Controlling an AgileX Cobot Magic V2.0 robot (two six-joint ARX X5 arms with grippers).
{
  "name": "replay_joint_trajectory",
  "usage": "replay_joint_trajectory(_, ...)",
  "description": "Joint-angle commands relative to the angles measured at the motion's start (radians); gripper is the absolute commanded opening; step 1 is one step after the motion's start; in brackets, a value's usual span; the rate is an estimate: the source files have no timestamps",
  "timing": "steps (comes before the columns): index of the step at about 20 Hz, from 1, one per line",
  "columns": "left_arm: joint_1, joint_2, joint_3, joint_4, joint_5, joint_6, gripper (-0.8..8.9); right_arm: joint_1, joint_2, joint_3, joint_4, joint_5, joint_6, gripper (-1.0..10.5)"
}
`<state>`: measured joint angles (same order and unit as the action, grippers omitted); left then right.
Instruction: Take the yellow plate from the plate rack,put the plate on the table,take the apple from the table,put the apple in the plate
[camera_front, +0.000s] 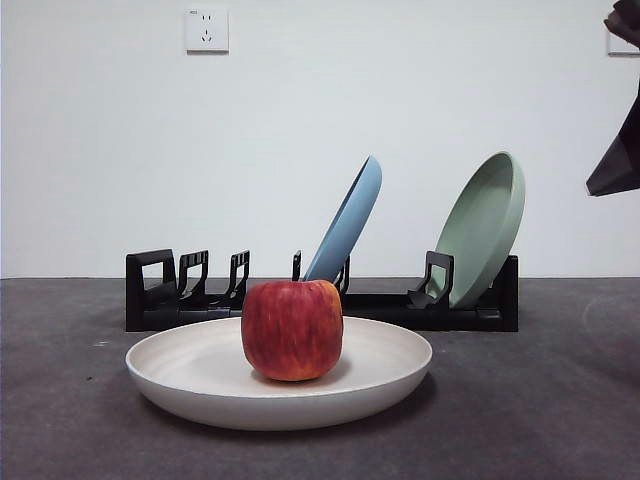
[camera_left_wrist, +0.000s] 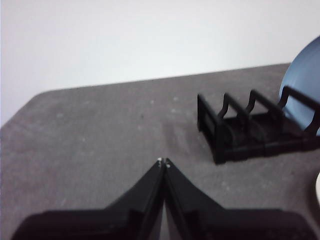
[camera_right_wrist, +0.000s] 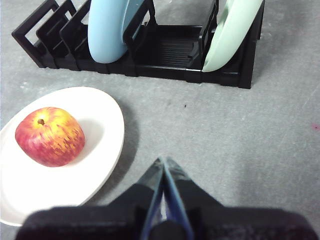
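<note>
Apple is sitting upright in the middle of the yellow plate, which is lying flat on the table just in front of the plate rack; the rack is holding a light blue plate near its middle and a pale green plate at its far end, both leaning; the right gripper is hovering above the table with its jaws pressed together and nothing between them, just beside the plate's rim and apart from the apple; the left gripper is also clenched on nothing, hanging over bare table near the rack's handle end, well apart from the apple.
</note>
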<state>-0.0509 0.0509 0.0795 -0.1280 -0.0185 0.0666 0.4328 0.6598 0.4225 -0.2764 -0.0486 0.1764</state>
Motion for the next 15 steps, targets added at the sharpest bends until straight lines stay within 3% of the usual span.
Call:
replay_joint_trajectory(1,0.014,-0.031,-0.054,0.027,0.001,-0.036,-0.03,0.002,0.000,-0.003,0.006,0.003,0.009,0.0)
replay_joint_trajectory(7,0.020,-0.048,-0.076,-0.062,0.000,-0.055,-0.03,0.002,0.000,-0.003,0.006,0.003,0.010,0.0)
replay_joint_trajectory(15,0.020,-0.048,-0.076,-0.058,-0.002,-0.084,-0.03,0.002,0.000,-0.003,0.006,0.003,0.009,0.0)
